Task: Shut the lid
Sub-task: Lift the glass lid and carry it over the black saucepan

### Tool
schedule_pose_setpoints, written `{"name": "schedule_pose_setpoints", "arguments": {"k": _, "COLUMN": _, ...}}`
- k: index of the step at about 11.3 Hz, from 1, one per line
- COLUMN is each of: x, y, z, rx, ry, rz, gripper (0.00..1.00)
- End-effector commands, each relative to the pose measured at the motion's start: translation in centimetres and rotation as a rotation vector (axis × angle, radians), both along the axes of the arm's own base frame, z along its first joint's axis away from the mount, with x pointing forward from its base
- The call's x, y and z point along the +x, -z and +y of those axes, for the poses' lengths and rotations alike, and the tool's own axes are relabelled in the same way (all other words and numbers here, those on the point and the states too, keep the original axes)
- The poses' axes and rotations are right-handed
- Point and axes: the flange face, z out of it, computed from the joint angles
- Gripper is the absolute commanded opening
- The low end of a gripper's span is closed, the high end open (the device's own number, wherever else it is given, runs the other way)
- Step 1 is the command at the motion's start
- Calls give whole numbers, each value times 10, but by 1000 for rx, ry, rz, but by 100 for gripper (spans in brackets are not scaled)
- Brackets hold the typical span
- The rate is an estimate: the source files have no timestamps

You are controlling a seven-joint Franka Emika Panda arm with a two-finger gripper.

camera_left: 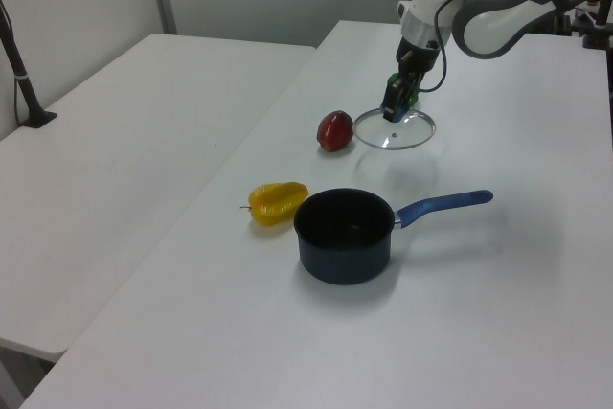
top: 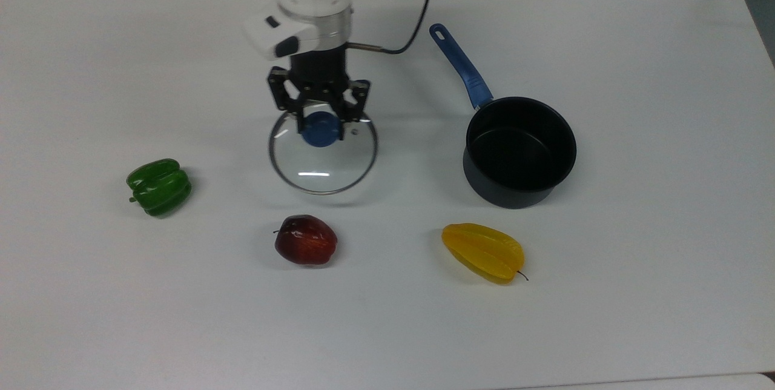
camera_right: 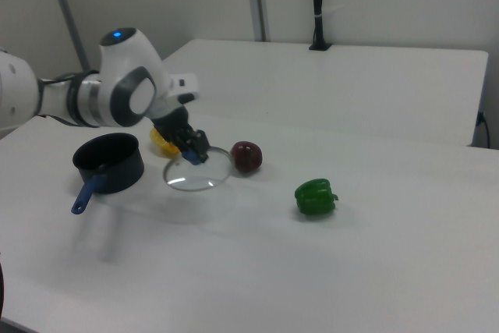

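The robot's black hand [top: 321,120] is pinching the blue knob of the round clear glass lid with the metal rim [top: 323,157]. The lid hangs from the hand, up off the white counter [top: 636,293]; in the left view [camera_left: 394,128] a faint shadow lies on the counter under it.

The black pot with the long blue handle [top: 519,151] is the landmark. It stands open and looks empty. In the top view the lid is to the pot's left, with bare counter between them, so I think the hand must carry it toward the top view's right and then lower it.

A yellow star fruit [top: 482,252] lies just below the pot. A dark red apple [top: 306,239] and a green pepper [top: 158,186] sit farther to the pot's left.

The fingertips are partly hidden behind the knob. The pot's far inside wall is too dark to make out.
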Motion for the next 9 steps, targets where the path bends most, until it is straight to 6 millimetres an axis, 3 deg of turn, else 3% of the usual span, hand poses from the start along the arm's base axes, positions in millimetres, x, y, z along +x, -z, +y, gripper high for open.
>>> {"name": "schedule_pose_setpoints", "arguments": {"k": 1, "x": -6, "y": -44, "z": 84, "rx": 8, "ry": -54, "rz": -30, "gripper": 44}}
{"name": "schedule_pose_setpoints", "arguments": {"k": 3, "x": -8, "y": -64, "z": 136, "rx": 18, "ry": -125, "rz": -58, "gripper": 44}}
{"name": "schedule_pose_setpoints", "arguments": {"k": 5, "x": -6, "y": -70, "z": 182, "rx": 5, "ry": -179, "rz": -20, "gripper": 44}}
{"name": "schedule_pose_setpoints", "arguments": {"k": 6, "x": -10, "y": -69, "z": 204, "rx": 3, "ry": -212, "rz": -16, "gripper": 44}}
{"name": "schedule_pose_setpoints", "arguments": {"k": 9, "x": -15, "y": -37, "z": 249, "rx": -50, "ry": -293, "rz": 4, "gripper": 44}}
